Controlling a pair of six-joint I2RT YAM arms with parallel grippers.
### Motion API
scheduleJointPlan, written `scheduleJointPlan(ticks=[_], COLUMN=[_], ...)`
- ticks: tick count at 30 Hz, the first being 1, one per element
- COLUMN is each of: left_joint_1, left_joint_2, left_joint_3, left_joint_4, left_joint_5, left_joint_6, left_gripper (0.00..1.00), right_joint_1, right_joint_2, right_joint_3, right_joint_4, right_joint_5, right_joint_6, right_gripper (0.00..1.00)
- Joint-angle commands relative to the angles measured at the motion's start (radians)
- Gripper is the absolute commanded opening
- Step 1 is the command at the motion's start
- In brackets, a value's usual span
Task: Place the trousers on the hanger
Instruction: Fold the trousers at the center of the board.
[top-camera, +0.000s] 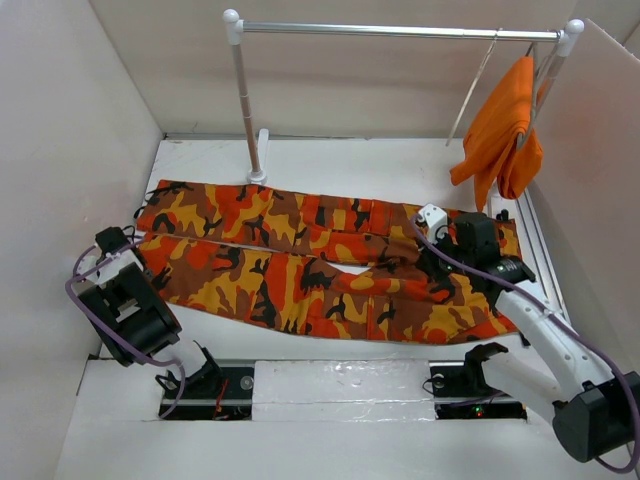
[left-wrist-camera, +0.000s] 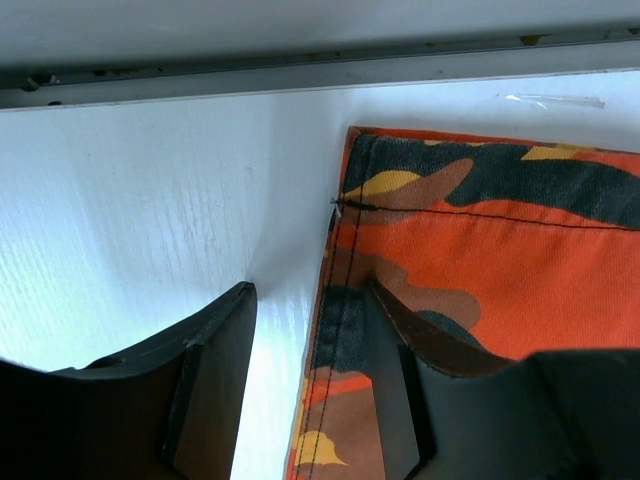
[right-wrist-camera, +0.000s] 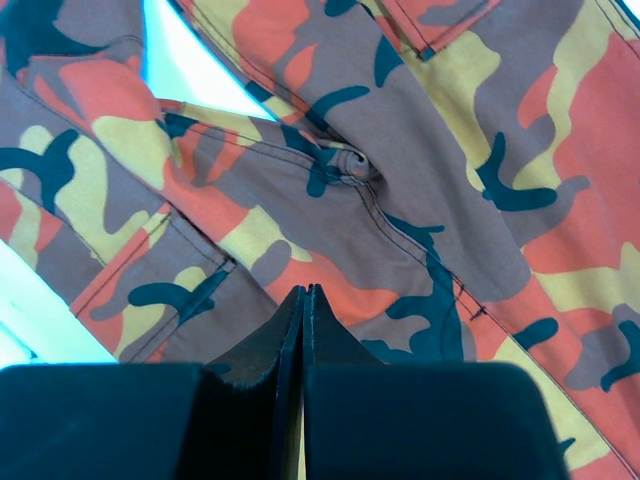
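The camouflage trousers (top-camera: 320, 265) lie flat on the white table, legs to the left and waist to the right. My left gripper (top-camera: 128, 243) is at the leg hems. In the left wrist view it (left-wrist-camera: 320, 385) is open and straddles the hem edge (left-wrist-camera: 335, 300): one finger is over the cloth, the other over bare table. My right gripper (top-camera: 437, 262) hovers over the crotch area. In the right wrist view it (right-wrist-camera: 305, 292) is shut and empty well above the cloth (right-wrist-camera: 400, 180). A thin pale bar, apparently the hanger (top-camera: 472, 95), hangs from the rail at back right, partly hidden.
A silver rail (top-camera: 400, 31) on white posts spans the back. A plain orange garment (top-camera: 503, 125) hangs at its right end. White walls close in left, right and back. A raised ledge (top-camera: 340, 375) runs along the table's near edge.
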Motion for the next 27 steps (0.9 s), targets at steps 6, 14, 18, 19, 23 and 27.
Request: scheduleJointPlan(ticks=[6,14,18,19,23,27], left_joint_1=[-0.057,-0.057,-0.057,-0.057,-0.088,-0.18], left_joint_2=[0.072,0.089,0.05,0.028,-0.203,-0.364], left_joint_3=[-0.025,-0.024,-0.013,-0.008,0.028,0.081], left_joint_4=[0.094,0.12,0.081,0.072,0.011,-0.044], left_joint_5=[0.046,0.073,0.098,0.114,0.182,0.153], left_joint_6=[0.014,0.026,0.041,0.049,0.094,0.103], left_gripper=[0.38,0.0,0.0,0.0,0.0,0.0], right_joint_1=[-0.005,-0.005,-0.014,-0.014,-0.058,-0.119], right_joint_2=[-0.032,-0.047,-0.042,-0.039,0.028,0.091], right_joint_3=[0.003,-0.007,-0.004,-0.005,-0.026,-0.082], right_joint_4=[0.027,0.021,0.018,0.015,-0.025,-0.001], right_joint_5=[-0.079,-0.068,-0.04,-0.033,-0.017,-0.066], right_joint_6=[0.016,0.022,0.022,0.025,0.06,0.1], right_gripper=[0.02,0.02,0.02,0.03,0.17,0.34])
